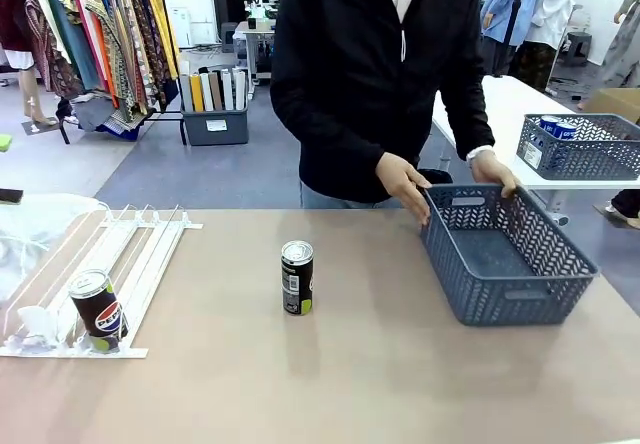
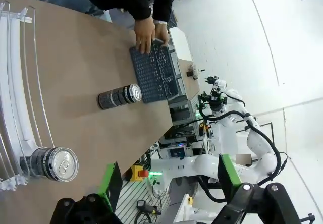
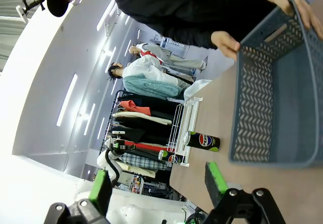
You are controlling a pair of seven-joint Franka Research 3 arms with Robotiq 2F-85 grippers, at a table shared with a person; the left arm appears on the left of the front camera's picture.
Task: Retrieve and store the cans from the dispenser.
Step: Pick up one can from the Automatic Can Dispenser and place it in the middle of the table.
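Observation:
A dark Pepsi can (image 1: 98, 309) rests at the low front end of the white and clear dispenser (image 1: 140, 254) on the table's left. A second dark can (image 1: 297, 277) stands upright mid-table. In the left wrist view the dispenser can (image 2: 50, 163) lies close ahead, the standing can (image 2: 118, 96) farther off. My left gripper (image 2: 169, 178) is open with nothing in it. My right gripper (image 3: 157, 186) is open too, with both cans (image 3: 202, 141) (image 3: 169, 157) and the dispenser (image 3: 184, 128) beyond it.
A person across the table holds a grey-blue mesh basket (image 1: 520, 299) at the right with both hands (image 1: 405, 186); nothing shows inside it. Another mesh basket (image 1: 580, 149) with blue cans sits on a white table behind. Clothes racks (image 1: 100, 44) stand at back left.

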